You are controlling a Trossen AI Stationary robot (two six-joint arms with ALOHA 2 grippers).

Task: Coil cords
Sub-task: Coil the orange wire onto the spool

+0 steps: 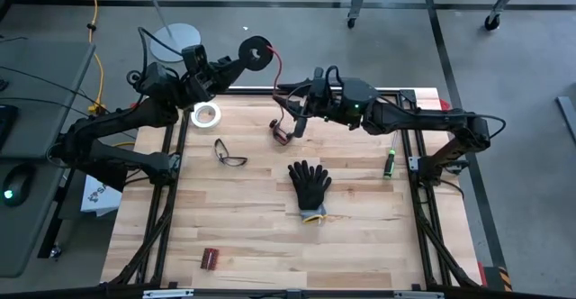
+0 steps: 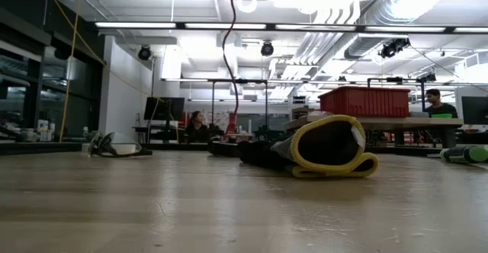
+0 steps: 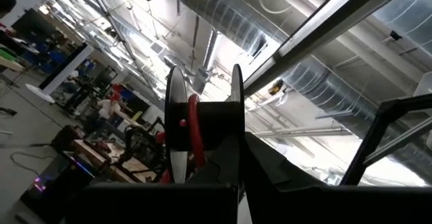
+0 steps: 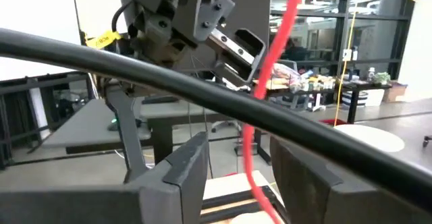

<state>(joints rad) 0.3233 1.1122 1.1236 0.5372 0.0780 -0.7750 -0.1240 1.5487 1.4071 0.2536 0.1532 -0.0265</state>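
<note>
Right wrist view: red cord between gripper fingers.

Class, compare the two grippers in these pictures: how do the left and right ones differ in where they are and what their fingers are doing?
1. The left gripper is shut on the black spool; the right gripper is open, holding nothing.
2. The left gripper is past the table's far edge; the right gripper is over the table.
3. The red cord is wound on the spool in the left gripper, but hangs loose between the right gripper's fingers.
Both are dark, two-fingered.
</note>
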